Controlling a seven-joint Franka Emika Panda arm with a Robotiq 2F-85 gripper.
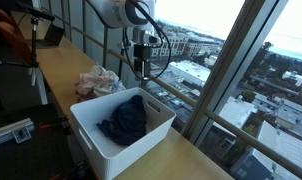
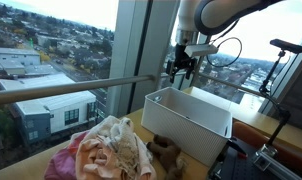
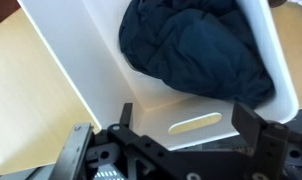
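Note:
My gripper (image 1: 140, 70) hangs open and empty above the far end of a white plastic bin (image 1: 91, 135); it also shows in an exterior view (image 2: 181, 72) and in the wrist view (image 3: 186, 120). The bin (image 2: 186, 128) holds a dark navy garment (image 1: 125, 120), seen bunched up in the wrist view (image 3: 196, 50). The bin's end wall with its handle slot (image 3: 196, 124) lies between my two fingers' tips from above. A pile of pink and cream clothes (image 1: 97, 81) lies on the wooden counter beyond the bin, and shows large in an exterior view (image 2: 109, 150).
The wooden counter (image 1: 51, 70) runs along a tall window wall with metal mullions (image 1: 226, 70). A brown cloth item (image 2: 165, 153) lies beside the pile. Tripods and stands (image 2: 281, 60) stand at the counter's side. A railing (image 2: 61, 92) runs along the glass.

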